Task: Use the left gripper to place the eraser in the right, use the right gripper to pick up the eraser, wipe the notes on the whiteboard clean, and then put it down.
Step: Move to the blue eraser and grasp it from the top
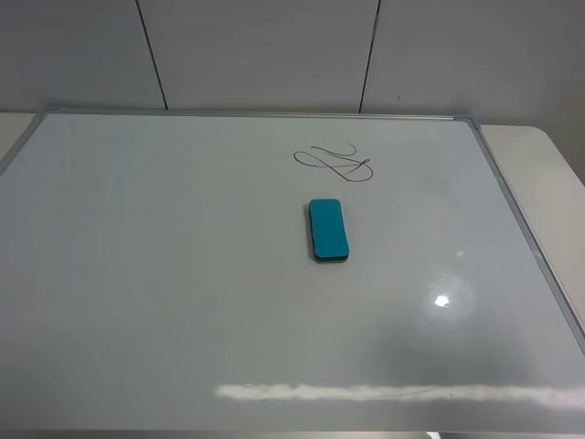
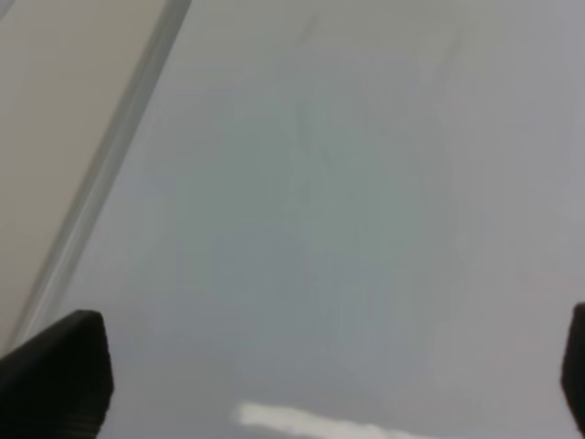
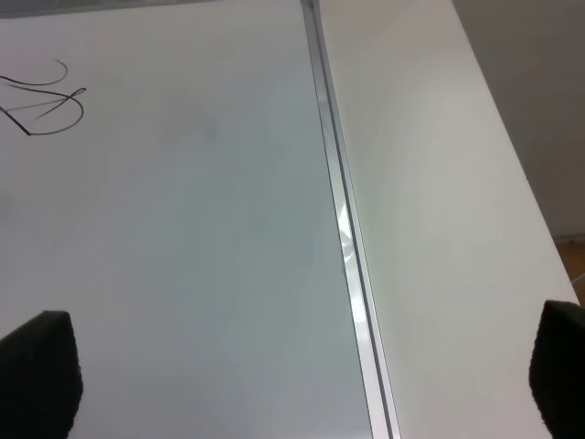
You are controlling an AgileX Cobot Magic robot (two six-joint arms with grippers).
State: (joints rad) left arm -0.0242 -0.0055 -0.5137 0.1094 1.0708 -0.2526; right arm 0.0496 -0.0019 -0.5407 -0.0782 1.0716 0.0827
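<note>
First step pending: eraser [image 1: 328, 230] lies untouched on whiteboard [image 1: 137, 274] near notes [image 1: 334, 163]. Fingers of left gripper [image 2: 315, 375] and right gripper [image 3: 297, 375] released, empty. Next, left gripper must reach eraser.

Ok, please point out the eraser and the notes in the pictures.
eraser [image 1: 328, 229], exterior high view, middle of its teal top.
notes [image 1: 335, 164], exterior high view, centre of the black scribble.
</note>
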